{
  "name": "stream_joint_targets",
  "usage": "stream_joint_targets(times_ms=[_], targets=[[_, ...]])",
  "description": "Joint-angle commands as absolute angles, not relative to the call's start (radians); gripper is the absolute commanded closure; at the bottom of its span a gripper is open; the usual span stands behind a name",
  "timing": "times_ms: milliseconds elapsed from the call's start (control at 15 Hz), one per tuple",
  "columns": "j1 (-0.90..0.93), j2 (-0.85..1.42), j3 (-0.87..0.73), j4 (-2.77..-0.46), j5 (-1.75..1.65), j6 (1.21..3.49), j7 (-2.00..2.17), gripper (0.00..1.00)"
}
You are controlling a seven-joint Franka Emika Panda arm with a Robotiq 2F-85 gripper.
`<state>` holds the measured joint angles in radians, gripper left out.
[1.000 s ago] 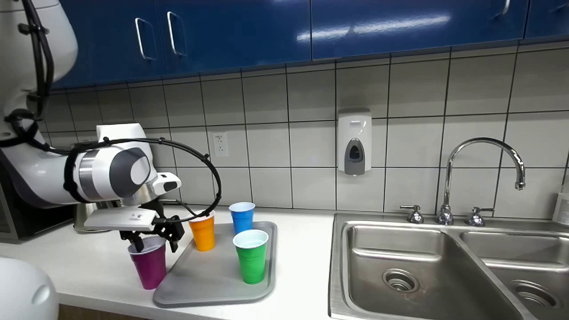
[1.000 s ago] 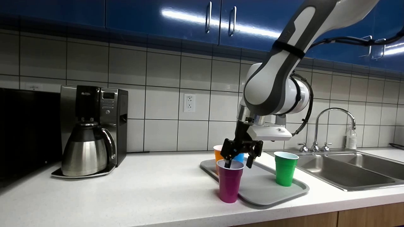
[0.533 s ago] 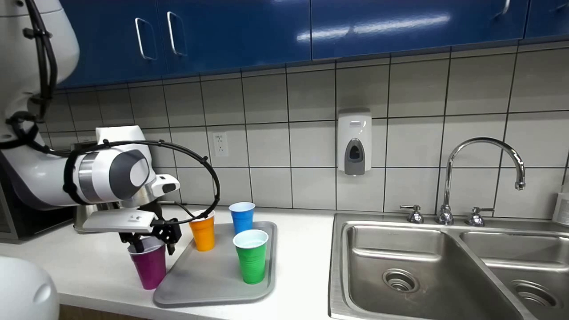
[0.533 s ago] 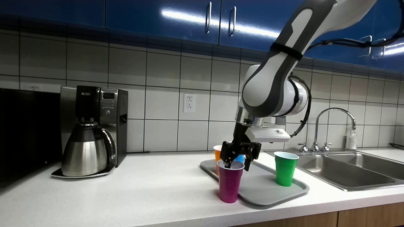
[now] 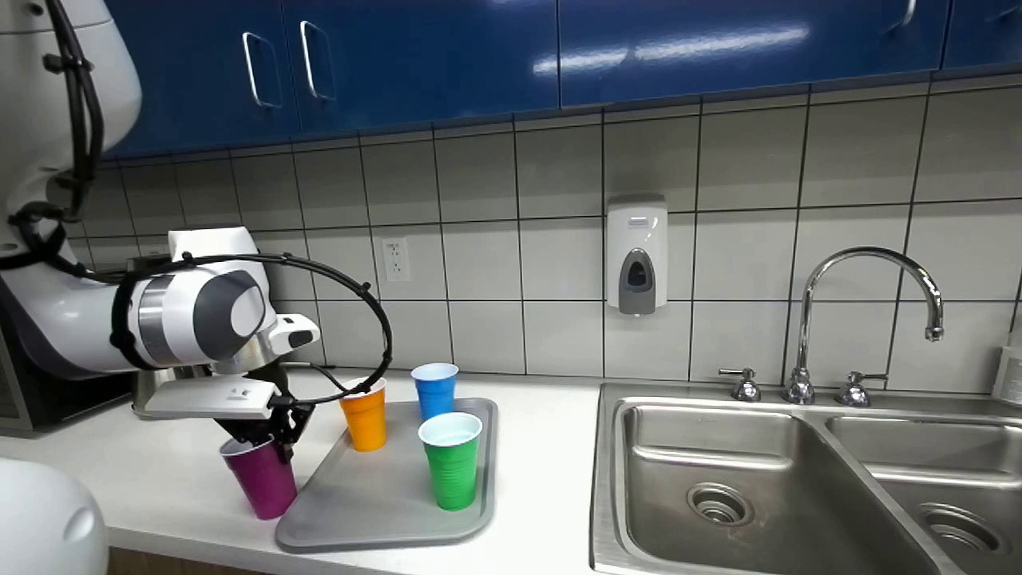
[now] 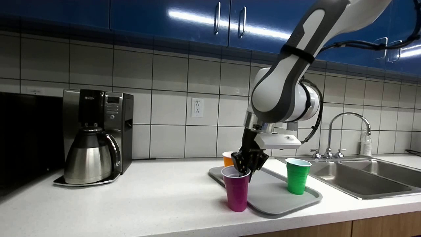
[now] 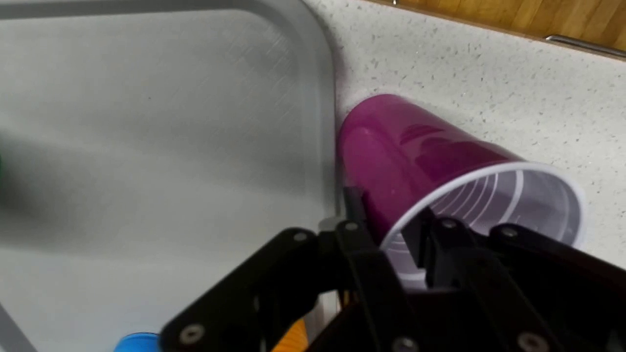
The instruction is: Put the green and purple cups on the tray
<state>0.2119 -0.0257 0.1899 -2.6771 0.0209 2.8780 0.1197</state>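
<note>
The purple cup (image 6: 237,193) stands on the counter (image 6: 138,197) just beside the tray (image 6: 276,200) with the green cup (image 6: 297,177), below the gripper (image 7: 386,218), whose fingers (image 7: 352,229) straddle the cup's tray-side wall, whether pinching it cannot be told.

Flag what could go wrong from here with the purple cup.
1. Tipping: the purple cup leans away from the tray; more sideways push from the end effector could topple it.
2. Slipping: one finger is inside the cup, the other outside, so only one wall lies between them; it may swing or slip when lifted.
3. Snagging: its base sits beside the tray's rim; a low move across might catch.
</note>
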Motion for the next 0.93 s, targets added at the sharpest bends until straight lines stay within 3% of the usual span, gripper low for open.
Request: stream_joint_targets(times_ms=[0, 867], targets=[[0.214, -0.02, 0.201, -2.671, 0.036, 2.89, 0.137, 1.0], [0.227, -0.088, 0.204, -2.653, 0.113, 2.858, 0.123, 0.99]])
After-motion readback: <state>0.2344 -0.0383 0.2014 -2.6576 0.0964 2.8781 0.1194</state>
